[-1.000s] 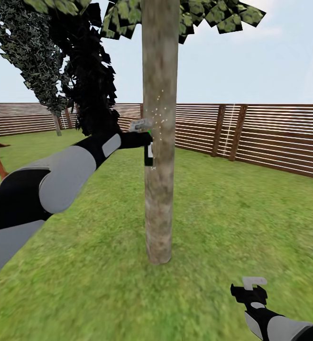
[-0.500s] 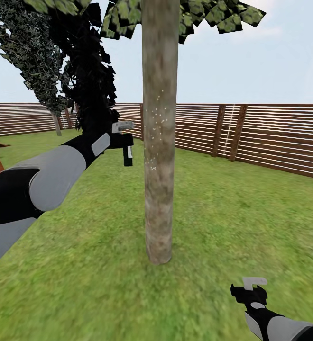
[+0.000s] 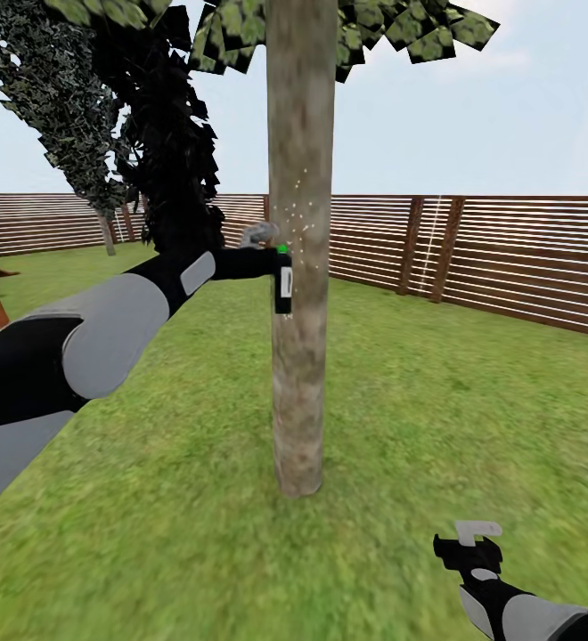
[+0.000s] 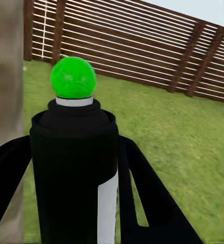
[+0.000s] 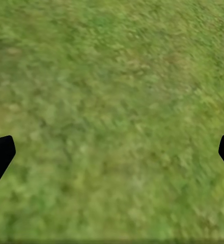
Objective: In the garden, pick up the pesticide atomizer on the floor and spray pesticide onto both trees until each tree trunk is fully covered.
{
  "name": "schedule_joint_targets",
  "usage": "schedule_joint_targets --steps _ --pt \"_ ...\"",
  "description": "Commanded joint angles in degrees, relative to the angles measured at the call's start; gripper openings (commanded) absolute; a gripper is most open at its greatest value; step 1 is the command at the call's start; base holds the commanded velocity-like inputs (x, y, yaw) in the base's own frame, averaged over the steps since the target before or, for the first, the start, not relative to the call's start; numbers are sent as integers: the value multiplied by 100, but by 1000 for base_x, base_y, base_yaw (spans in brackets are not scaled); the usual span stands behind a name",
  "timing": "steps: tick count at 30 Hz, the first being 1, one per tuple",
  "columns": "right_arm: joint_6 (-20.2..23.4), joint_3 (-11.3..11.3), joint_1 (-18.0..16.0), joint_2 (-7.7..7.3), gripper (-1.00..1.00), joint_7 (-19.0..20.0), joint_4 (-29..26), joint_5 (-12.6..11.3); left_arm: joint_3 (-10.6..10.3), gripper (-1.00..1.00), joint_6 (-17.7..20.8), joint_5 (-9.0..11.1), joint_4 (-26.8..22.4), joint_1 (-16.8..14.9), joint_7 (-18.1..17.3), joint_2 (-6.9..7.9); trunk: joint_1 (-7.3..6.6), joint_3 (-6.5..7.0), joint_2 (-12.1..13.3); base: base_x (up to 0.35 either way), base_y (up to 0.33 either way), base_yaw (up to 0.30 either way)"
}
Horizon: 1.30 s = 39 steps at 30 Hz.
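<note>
Since half a second ago we've swung the left arm back in: the pesticide atomizer [image 3: 282, 281] now sits against the left edge of the tree trunk [image 3: 300, 267], where earlier it hung clear of it to the left. Fresh white flecks show on the bark just above the bottle (they were sparser before). Camera hasn't moved.

Left gripper [image 3: 263, 263] is pinching the atomizer; in the left wrist view its black fingers [image 4: 142, 193] flank the bottle [image 4: 74, 168] on both sides, green spot on top, trunk [image 4: 5, 101] just beside it, fence [image 4: 142, 46] behind. Head view adds the pale piece on the gripper's wrist.

Bottle's long axis is vertical, upright, head on top toward the trunk.

Right gripper [image 3: 477, 543] hangs low over the lawn [image 3: 436, 418], spread; the right wrist view shows grass [image 5: 112, 117] between wide-apart fingertips [image 5: 0, 152].
</note>
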Motion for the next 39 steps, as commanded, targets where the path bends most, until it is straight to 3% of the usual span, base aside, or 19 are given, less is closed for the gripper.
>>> schedule_joint_targets --steps 1,4,12,13,16,19,27,29,31,34,39 --pt "0 0 0 0 100 0 0 0 14 -100 4 -62 0 0 -41 -1 0 0 0 0 0 0" --pt "0 0 -1 0 100 0 0 0 13 -100 9 -181 -3 1 -102 -3 0 0 0 0 0 0" --pt "0 0 0 0 100 0 0 0 56 -100 -1 -162 -99 -1 -37 12 0 0 0 0 0 0" --pt "0 0 0 0 100 0 0 0 121 -100 -3 -160 -169 0 -32 13 0 0 0 0 0 0" --pt "0 0 0 0 100 0 0 0 623 -100 -5 -157 -398 1 40 10 0 0 0 0 0 0" --pt "0 0 0 0 100 0 0 0 754 -100 30 -150 -609 4 312 -23 0 0 0 0 0 0" --pt "0 0 -1 0 100 0 0 0 778 -100 1170 -147 -1838 -2 614 -253 0 0 0 0 0 0" --pt "0 0 0 0 100 0 0 1 778 -100 1257 -146 -1946 -2 636 -263 0 0 0 0 0 0" --pt "0 0 0 0 100 0 0 1 773 -100 1356 -38 -1998 -2 657 -298 0 0 0 0 0 0" --pt "0 0 0 0 100 0 0 1 770 -100 1659 326 -2209 -2 699 -308 0 0 0 0 0 0" --pt "0 0 0 0 100 0 0 1 775 -100 1750 398 -2222 -3 856 -308 0 0 0 0 0 0"
